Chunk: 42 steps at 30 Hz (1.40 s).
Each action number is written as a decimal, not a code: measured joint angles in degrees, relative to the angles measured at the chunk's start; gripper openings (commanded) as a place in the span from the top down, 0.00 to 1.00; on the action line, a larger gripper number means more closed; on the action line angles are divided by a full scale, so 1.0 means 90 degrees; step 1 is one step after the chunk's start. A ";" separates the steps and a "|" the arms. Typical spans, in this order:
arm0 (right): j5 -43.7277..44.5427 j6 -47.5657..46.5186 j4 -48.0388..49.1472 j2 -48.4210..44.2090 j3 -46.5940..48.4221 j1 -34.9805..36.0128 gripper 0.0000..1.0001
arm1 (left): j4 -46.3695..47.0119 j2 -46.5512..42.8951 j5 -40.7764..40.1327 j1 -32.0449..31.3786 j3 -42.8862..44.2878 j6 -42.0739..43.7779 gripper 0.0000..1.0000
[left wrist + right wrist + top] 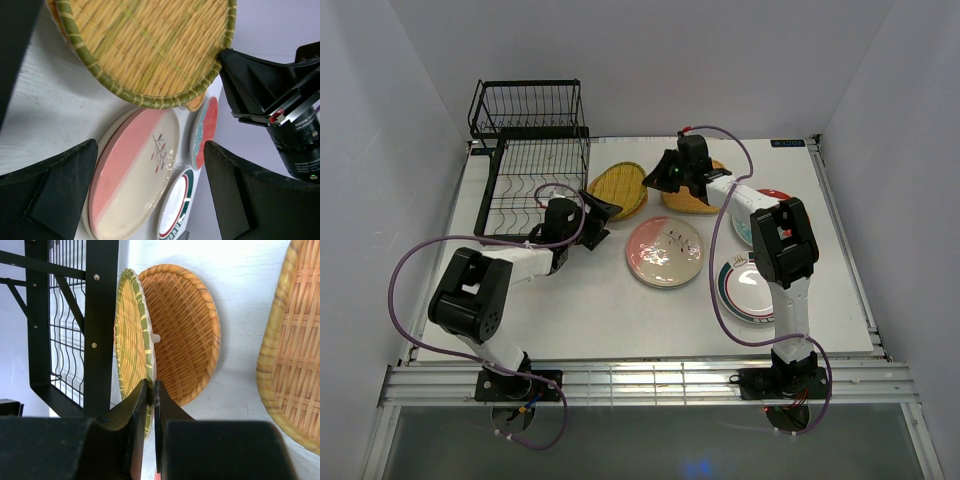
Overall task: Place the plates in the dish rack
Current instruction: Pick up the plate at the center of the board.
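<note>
Lying in the middle of the worktop (620,310) is 1 pink-and-white plate (665,250). Beyond it, the left gripper (600,223) stands spread beside the dish rack (535,170) in the far left corner. The right gripper (151,390) pinches the rim of a green-rimmed woven plate (131,340) there.

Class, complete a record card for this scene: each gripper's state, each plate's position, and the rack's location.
left gripper: open, empty, beside the dish rack
right gripper: shut on the rim of the green-rimmed woven plate
green-rimmed woven plate: tilted up off the orange woven plate
second woven plate: flat, under the right arm
pink-and-white plate: flat, centre
green-ringed white plate: flat, front right
dish rack: far left corner; contents unclear
</note>
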 measured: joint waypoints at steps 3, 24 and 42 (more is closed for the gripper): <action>0.0017 -0.0049 0.0136 -0.0010 -0.0112 -0.0002 0.92 | 0.0010 0.0182 0.0243 0.0012 0.0163 -0.0163 0.04; 0.0146 -0.0250 0.0726 -0.0338 -0.0733 0.0005 0.92 | 0.0175 0.0653 0.0811 0.0119 0.0573 -0.0906 0.12; 0.0036 -0.0233 0.0699 -0.1001 -0.1161 -0.0129 0.92 | 0.0092 0.0641 0.0784 0.0114 0.0559 -0.0160 0.11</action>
